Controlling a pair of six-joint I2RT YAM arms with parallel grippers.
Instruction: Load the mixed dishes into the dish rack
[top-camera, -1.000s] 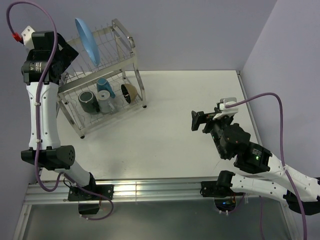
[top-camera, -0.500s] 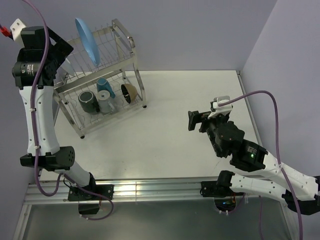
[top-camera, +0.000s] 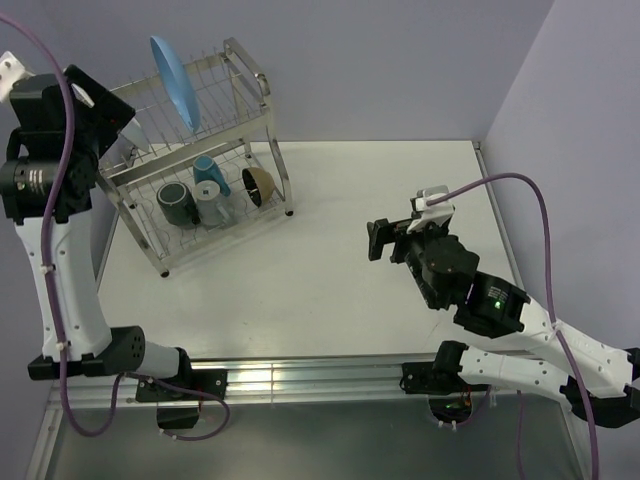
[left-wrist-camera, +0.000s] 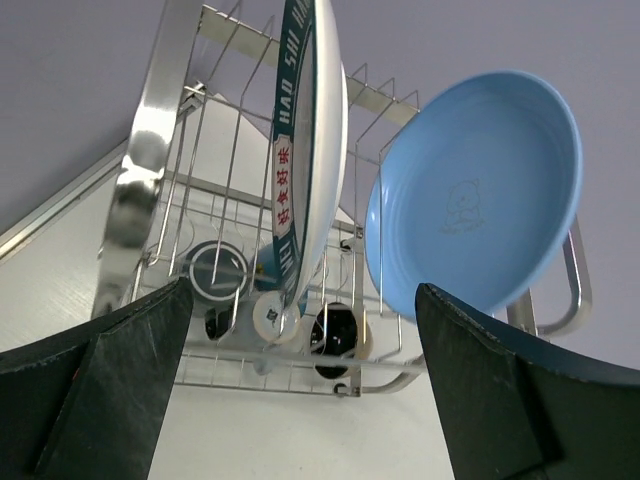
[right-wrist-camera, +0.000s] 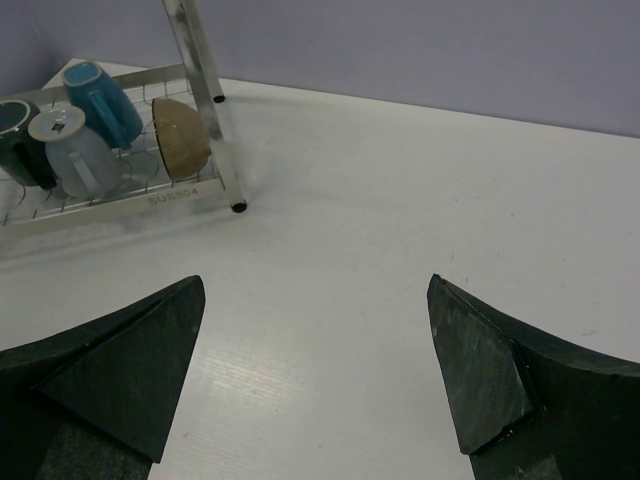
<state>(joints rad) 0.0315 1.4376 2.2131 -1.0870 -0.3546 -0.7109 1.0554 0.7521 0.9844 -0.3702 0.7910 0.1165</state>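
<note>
From above, the dish rack (top-camera: 235, 120) stands at the 10 o'clock corner of the worktop (top-camera: 330, 270). The light-blue plate (top-camera: 172, 80) is on edge in its upper tier. On the lower shelf sit the dark mug (top-camera: 175, 203), the pale cup (top-camera: 212, 208), the blue mug (top-camera: 209, 175) and the black-and-tan bowl (top-camera: 259, 183). The left tool (top-camera: 112, 108) hangs at the rack's 9 o'clock end, level with the upper tier, and its dark body hides that end, so whether it touches the wires cannot be told. The right tool (top-camera: 378, 240) is over bare worktop, well apart from the rack, which lies toward its 10 o'clock.

In the left wrist view both fingers (left-wrist-camera: 110, 390) stand wide apart and released, with nothing between them. Straight ahead at 12 o'clock the white plate with dark lettered rim (left-wrist-camera: 318, 120) stands upright among the wires, and the light-blue plate leans beside it toward 2 o'clock. Below them the cups show only as small rounds through the wires – which is which is hard to make out – and the rack's top is cut off by the frame.

In the right wrist view the fingers (right-wrist-camera: 500, 370) are likewise spread and hold nothing. The rack's lower shelf sits far off at 10 o'clock, with the bowl tipped on its side by the corner post. The dark mug is cut off at the left edge.
</note>
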